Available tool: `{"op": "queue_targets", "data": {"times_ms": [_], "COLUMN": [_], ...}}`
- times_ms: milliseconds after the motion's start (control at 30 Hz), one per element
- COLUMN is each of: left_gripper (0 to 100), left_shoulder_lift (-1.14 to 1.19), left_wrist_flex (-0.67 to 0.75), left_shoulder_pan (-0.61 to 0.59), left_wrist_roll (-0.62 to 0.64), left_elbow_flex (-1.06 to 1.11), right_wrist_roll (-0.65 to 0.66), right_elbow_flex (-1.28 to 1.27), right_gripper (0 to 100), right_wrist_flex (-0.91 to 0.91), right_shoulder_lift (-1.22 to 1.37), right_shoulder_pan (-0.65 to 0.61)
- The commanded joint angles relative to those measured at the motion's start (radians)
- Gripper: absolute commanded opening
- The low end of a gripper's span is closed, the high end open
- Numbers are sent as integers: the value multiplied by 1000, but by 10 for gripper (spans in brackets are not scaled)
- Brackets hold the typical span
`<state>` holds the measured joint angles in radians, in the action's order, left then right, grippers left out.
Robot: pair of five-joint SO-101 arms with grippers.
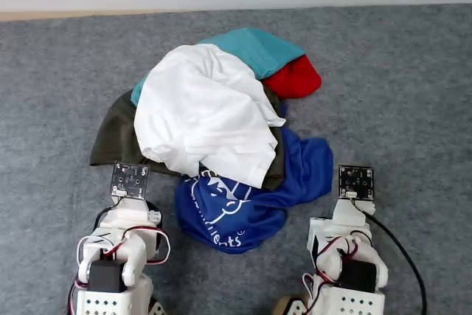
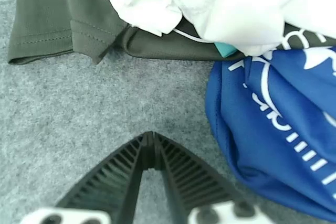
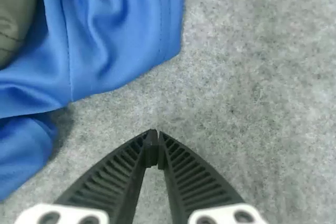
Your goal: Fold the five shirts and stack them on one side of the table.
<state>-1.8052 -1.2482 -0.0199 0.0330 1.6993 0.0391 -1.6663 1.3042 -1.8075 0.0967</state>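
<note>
Five shirts lie heaped mid-table. A crumpled white shirt (image 1: 203, 112) tops the pile, over an olive shirt (image 1: 114, 134), a teal shirt (image 1: 254, 49) and a red shirt (image 1: 295, 77) at the back. A blue printed shirt (image 1: 251, 197) sticks out at the front. My left gripper (image 2: 153, 139) is shut with nothing in it, over bare felt just short of the olive shirt (image 2: 47, 19) and beside the blue shirt (image 2: 273, 124). My right gripper (image 3: 153, 136) is shut and empty too, over felt close to the blue shirt's hem (image 3: 105, 40).
Grey felt (image 1: 413, 94) covers the whole table, with open stretches left and right of the pile. Both arm bases (image 1: 118, 271) (image 1: 346, 263) stand at the near edge. A pale wall runs along the far edge.
</note>
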Motion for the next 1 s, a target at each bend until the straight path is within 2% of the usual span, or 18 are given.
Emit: {"op": "queue_targets", "data": {"times_ms": [0, 433, 600, 767, 967], "left_gripper": [7, 7, 7, 7, 7], "left_shoulder_lift": [-11, -12, -12, -11, -8], "left_wrist_flex": [0, 8, 103, 106, 60], "left_shoulder_pan": [-2, 5, -5, -5, 2], "left_wrist_roll": [3, 3, 6, 8, 8], "left_elbow_flex": [-16, -16, -24, -88, -285], "right_wrist_roll": [-5, -5, -5, -5, -5], "right_elbow_flex": [-17, -17, -17, -18, -18], "right_gripper": [11, 11, 11, 11, 11], "right_wrist_flex": [7, 7, 7, 7, 7], "right_shoulder_lift": [-13, -13, -15, -15, -15], "right_shoulder_pan": [-5, -5, 36, 48, 31]}}
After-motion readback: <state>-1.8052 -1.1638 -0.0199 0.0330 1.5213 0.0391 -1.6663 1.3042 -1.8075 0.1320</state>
